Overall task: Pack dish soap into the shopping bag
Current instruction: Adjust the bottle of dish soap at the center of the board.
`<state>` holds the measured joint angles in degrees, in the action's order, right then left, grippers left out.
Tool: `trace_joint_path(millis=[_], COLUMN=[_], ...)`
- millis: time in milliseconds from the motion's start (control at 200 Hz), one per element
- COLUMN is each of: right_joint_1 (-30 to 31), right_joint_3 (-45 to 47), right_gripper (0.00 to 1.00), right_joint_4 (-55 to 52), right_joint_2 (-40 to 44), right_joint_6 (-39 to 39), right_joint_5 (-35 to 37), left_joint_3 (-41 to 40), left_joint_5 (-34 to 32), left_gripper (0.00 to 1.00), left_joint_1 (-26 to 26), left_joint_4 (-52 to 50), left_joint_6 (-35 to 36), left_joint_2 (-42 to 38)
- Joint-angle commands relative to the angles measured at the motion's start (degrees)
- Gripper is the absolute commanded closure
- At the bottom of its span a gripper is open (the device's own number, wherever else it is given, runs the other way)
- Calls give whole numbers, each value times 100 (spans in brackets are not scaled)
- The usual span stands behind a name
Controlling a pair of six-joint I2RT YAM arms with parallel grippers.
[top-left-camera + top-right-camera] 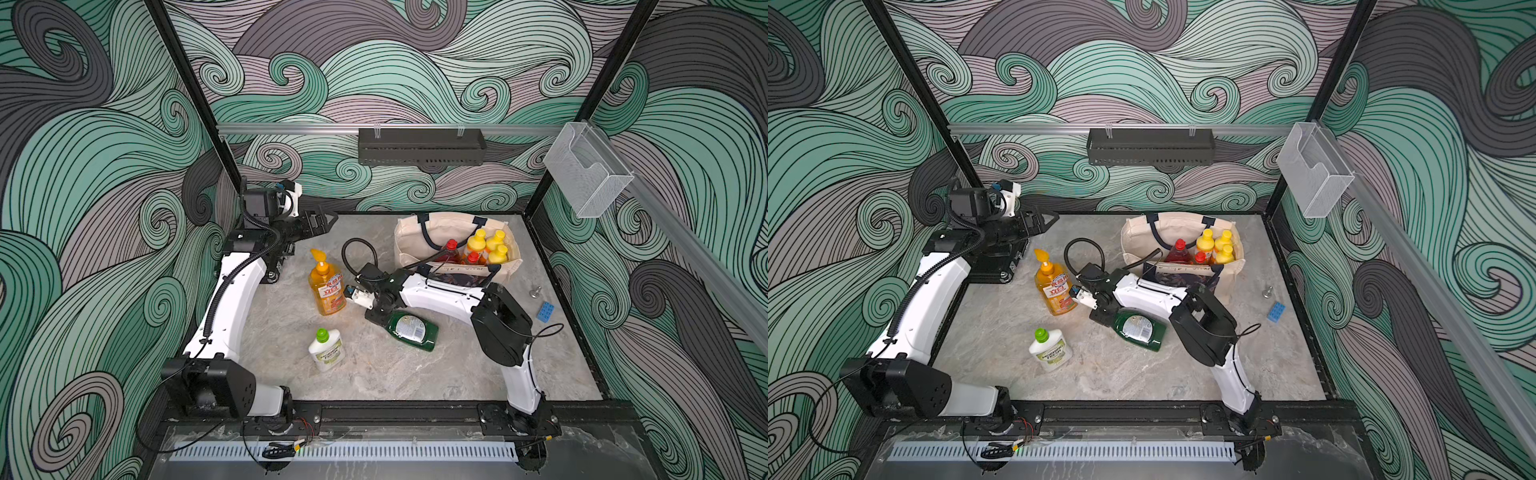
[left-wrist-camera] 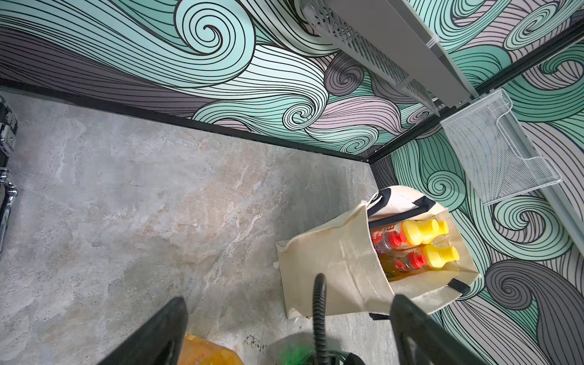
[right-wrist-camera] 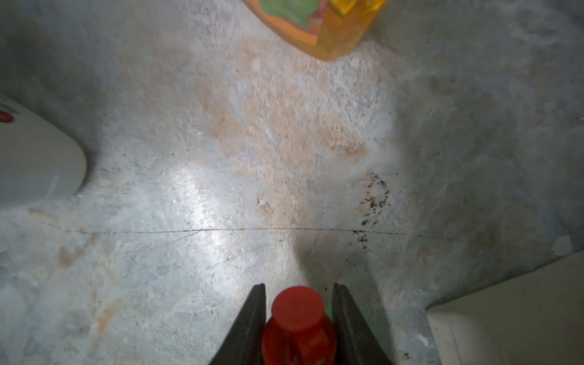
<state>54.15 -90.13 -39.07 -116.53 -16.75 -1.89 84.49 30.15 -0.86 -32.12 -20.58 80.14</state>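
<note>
Jaws of right gripper (image 3: 298,284) pinch dark green bottle (image 1: 411,330) at red cap (image 3: 297,305).

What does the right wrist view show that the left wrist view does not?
Only the right wrist view: the right gripper, fingers pressed against the red-capped neck of the dark green bottle, and an edge of the white bottle. Only the left wrist view: the open left gripper, and yellow-capped bottles inside the shopping bag. Both: the marble table and part of the orange pump bottle.
</note>
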Motion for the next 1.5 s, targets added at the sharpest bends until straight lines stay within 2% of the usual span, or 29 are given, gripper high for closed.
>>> trace_joint_path(millis=[0, 200, 505, 730, 931, 1176, 1236, 1441, 1491], right_joint_1=[-42, -150, -273, -320, -332, -371, -392, -467, -491], right_joint_3=[30, 311, 1449, 2376, 3275, 3710, 3826, 3914, 3933], right_gripper=[100, 100, 100, 100, 100, 100, 94, 91, 86], right_joint_4=[40, 159, 744, 1011, 1154, 903, 901, 832, 823], right_joint_2=[586, 1285, 2629, 3749, 4855, 5665, 5793, 6083, 6192], right_joint_6=[199, 377, 683, 973, 1267, 1501, 1577, 1727, 1758], right_joint_5=[1, 191, 721, 1142, 1437, 1649, 1656, 1620, 1594], left_joint_3=[46, 47, -35, -50, -7, -6, -11, -3, 6], left_joint_5=[197, 372, 676, 676, 554, 545, 544, 554, 545], left_gripper=[1, 1, 1, 1, 1, 1, 1, 1, 1], left_joint_1=[38, 34, -123, -498, -1046, -1607, -1729, -2000, -2057], left_joint_4=[101, 153, 356, 363, 240, 195, 188, 163, 136], left_joint_6=[14, 6, -26, 127, 345, 444, 463, 483, 503], left_joint_2=[-33, -25, -22, -46, -35, 97, 98, 287, 305])
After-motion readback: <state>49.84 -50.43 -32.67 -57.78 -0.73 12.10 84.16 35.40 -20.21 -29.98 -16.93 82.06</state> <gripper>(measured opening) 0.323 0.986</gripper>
